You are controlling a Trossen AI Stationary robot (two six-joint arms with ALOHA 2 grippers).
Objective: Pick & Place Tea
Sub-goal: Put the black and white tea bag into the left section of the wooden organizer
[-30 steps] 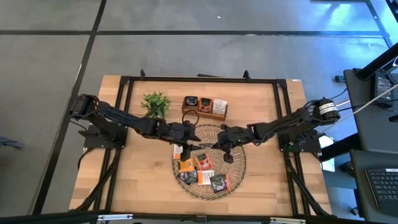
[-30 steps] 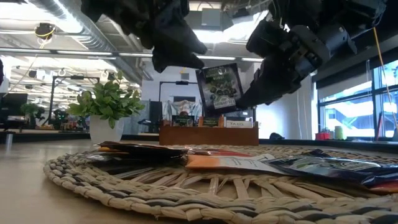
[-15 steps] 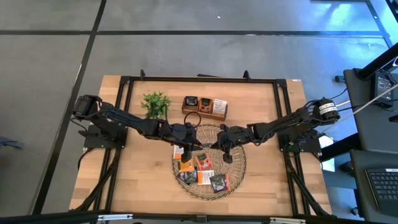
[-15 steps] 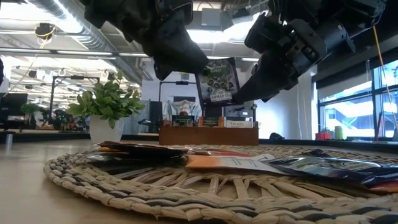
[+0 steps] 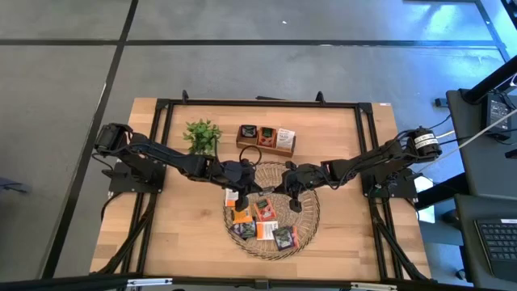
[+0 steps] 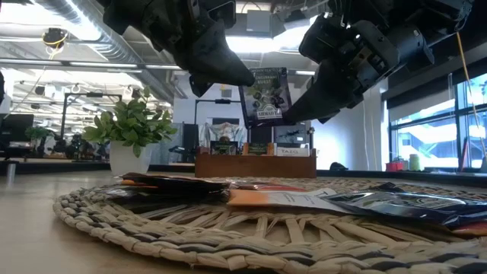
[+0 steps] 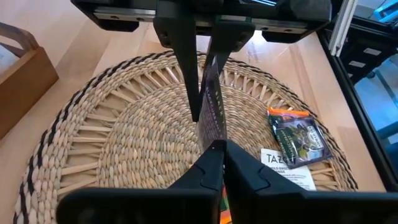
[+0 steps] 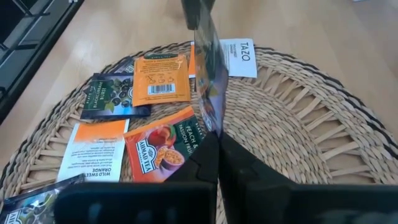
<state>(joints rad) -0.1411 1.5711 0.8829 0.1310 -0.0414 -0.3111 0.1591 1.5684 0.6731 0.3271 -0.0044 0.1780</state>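
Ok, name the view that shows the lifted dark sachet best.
Low view: the dark sachet hangs face-on above the woven tray, pinched between the left gripper and right gripper. Both wrist views show it edge-on; the high view barely shows it between the arms.

Even overhead light is falling on the wooden table point(image 5: 178, 210), casting only soft, faint shadows under the arms. In the low view, bright ceiling lights point(image 6: 262, 42) and a glaring window point(image 6: 434, 141) on the right are backlighting the arms into near silhouettes. The nearest weave of the woven tray point(image 6: 228, 236) is blurring out of focus.
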